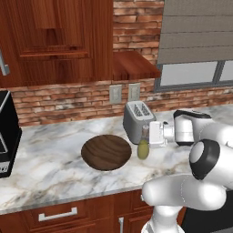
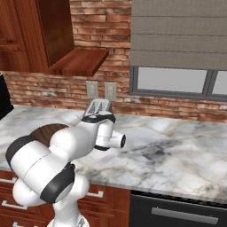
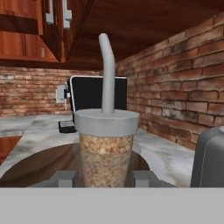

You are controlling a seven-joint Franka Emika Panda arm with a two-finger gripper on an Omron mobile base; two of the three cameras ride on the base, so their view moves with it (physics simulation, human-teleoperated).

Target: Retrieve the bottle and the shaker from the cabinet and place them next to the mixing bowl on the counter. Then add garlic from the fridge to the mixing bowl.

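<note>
Where the left base view starts, at far left: black appliance (image 1: 7,136) standing on the marble counter (image 1: 50,168), under a wooden cabinet (image 1: 54,41). Further right, dark wooden mixing bowl (image 1: 106,152) resting on the counter. Just right of the bowl, shaker (image 1: 144,144) with olive-green lower body, upright, near the counter surface; cannot tell whether touching it. Behind the shaker, silver toaster (image 1: 136,119) against the brick wall (image 1: 68,98), below two outlets (image 1: 124,92). Right again, gripper (image 1: 146,136) reaching in sideways from the white arm, fingers open around the shaker. Seen from the hand view: shaker (image 3: 106,144) with grey cap and curved spout, grainy contents, between the two open fingers (image 3: 65,178), bowl (image 3: 39,164) just beyond it. At far right, window (image 1: 195,73) with grey blind (image 1: 198,29).
</note>
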